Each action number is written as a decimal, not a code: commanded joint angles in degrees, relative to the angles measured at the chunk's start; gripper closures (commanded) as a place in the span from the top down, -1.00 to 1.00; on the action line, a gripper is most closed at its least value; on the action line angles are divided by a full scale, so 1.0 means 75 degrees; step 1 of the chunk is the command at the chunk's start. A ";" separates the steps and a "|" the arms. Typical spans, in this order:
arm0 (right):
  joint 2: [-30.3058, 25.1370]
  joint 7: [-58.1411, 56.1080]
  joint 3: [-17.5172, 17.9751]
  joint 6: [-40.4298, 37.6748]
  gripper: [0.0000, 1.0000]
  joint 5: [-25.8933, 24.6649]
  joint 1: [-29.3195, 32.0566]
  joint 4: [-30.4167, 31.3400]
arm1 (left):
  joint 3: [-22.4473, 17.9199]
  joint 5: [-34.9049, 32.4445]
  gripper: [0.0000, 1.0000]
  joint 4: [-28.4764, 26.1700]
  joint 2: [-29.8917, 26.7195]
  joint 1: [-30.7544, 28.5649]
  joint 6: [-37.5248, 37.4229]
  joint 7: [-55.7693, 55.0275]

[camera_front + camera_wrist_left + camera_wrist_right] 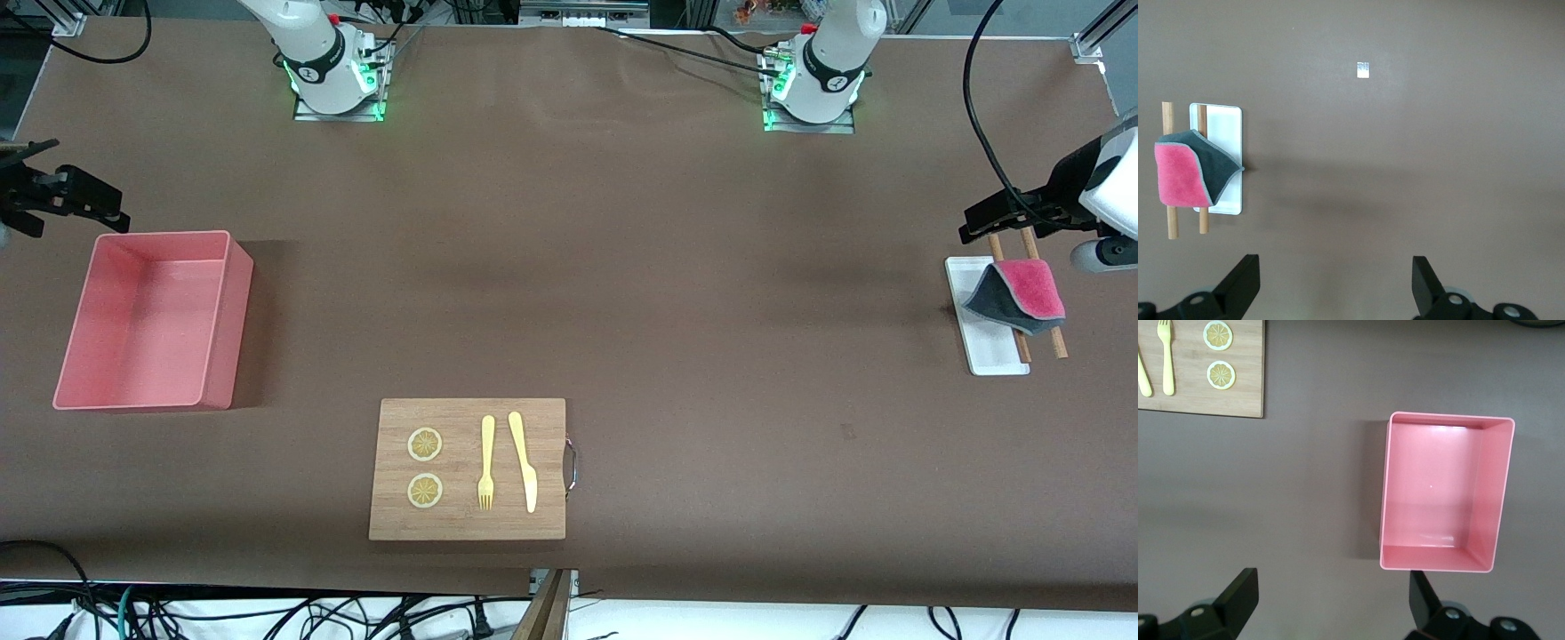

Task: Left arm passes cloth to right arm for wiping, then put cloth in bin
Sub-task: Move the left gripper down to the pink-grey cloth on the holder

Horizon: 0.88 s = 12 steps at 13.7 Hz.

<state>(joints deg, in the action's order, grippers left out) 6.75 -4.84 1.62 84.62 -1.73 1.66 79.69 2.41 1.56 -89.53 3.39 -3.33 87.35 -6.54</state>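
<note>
The cloth (pixel 1021 296), magenta-pink on one face and dark grey on the other, lies folded across two wooden sticks (pixel 1057 342) over a small white tray (pixel 987 348) at the left arm's end of the table. My left gripper (pixel 980 224) is open and empty, up in the air beside the tray. In the left wrist view the cloth (pixel 1186 175) is well off to one side of the open gripper (pixel 1336 287). The salmon-pink bin (pixel 224 329) stands empty at the right arm's end. My right gripper (pixel 67 191) is open and empty, hovering beside the bin (pixel 1438 473).
A wooden board (pixel 467 520) with two lemon slices (pixel 424 444), a yellow fork (pixel 486 462) and a yellow knife (pixel 524 460) lies near the front edge of the table, mid-table. The board's corner also shows in the right wrist view (pixel 1245 393).
</note>
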 commanded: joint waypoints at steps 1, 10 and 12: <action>-0.0068 -0.0094 0.0042 0.0014 1.00 -0.0097 0.0013 0.0168 | 0.0042 -0.0032 1.00 0.0126 0.0215 -0.0376 -0.0441 0.0808; 0.0014 -0.0105 0.0042 0.0084 1.00 -0.0062 0.0013 0.0157 | 0.0019 -0.1192 1.00 -0.1255 0.2066 -0.2330 0.2974 0.3480; 0.0026 -0.0117 0.0030 0.0096 1.00 -0.0062 0.0036 0.0157 | 0.0008 -0.1204 1.00 -0.1258 0.2546 -0.2684 0.3189 0.3777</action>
<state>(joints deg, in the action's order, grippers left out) 7.21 -4.84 1.70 84.84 -1.73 1.59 80.37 1.81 -6.57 -98.14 21.13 -21.45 109.72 18.94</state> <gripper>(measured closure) 0.000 0.000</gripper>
